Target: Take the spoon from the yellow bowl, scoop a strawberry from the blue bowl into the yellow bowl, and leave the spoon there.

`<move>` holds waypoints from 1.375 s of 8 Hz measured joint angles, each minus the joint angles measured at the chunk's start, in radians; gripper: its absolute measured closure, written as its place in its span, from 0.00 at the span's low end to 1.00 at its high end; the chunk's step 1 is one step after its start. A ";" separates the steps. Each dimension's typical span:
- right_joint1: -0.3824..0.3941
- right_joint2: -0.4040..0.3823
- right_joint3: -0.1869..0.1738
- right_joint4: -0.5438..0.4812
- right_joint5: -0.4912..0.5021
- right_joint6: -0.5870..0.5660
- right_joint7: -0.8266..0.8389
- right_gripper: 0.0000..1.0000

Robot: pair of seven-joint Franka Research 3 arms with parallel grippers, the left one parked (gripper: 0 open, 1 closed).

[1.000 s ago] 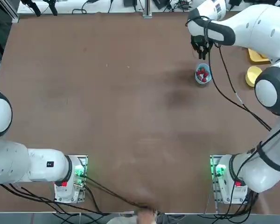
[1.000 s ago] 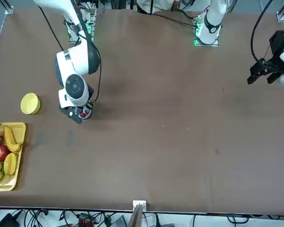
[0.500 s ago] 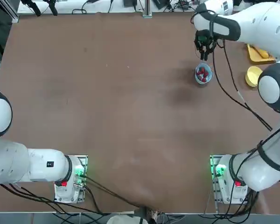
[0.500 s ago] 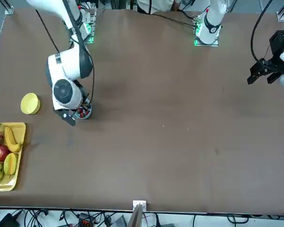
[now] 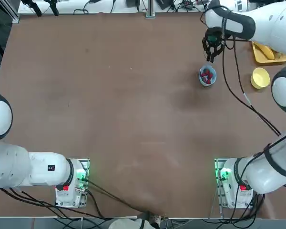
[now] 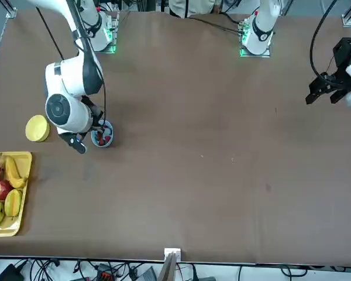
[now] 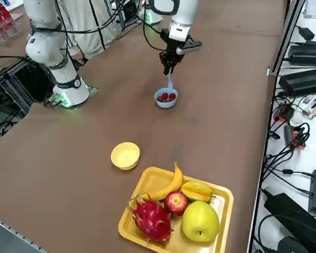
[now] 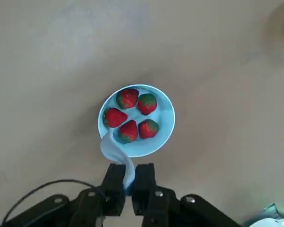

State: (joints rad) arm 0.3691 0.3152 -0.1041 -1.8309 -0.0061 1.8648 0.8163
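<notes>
Spoon (image 8: pixel 117 153) is clamped in the right gripper's (image 8: pixel 128 188) closed fingers

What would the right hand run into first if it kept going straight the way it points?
Probably the blue bowl or its strawberries, with the spoon held in the right hand leading; depth is unclear.

Lit fairly brightly and evenly across the surface (image 5: pixel 133 119). Shaded softly beside the blue bowl (image 5: pixel 208 75), near the right end effector (image 5: pixel 212 47), in the top view. Glowing green at the arm base (image 5: pixel 225 174). Highlighted gently on the green apple (image 7: pixel 200 222). Brushed with pale, diffuse sheen in the right wrist view.
</notes>
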 joint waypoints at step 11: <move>-0.013 0.007 0.000 -0.086 0.023 0.082 0.000 0.89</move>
State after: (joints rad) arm 0.3562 0.3220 -0.1040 -1.9172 0.0167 1.9469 0.8164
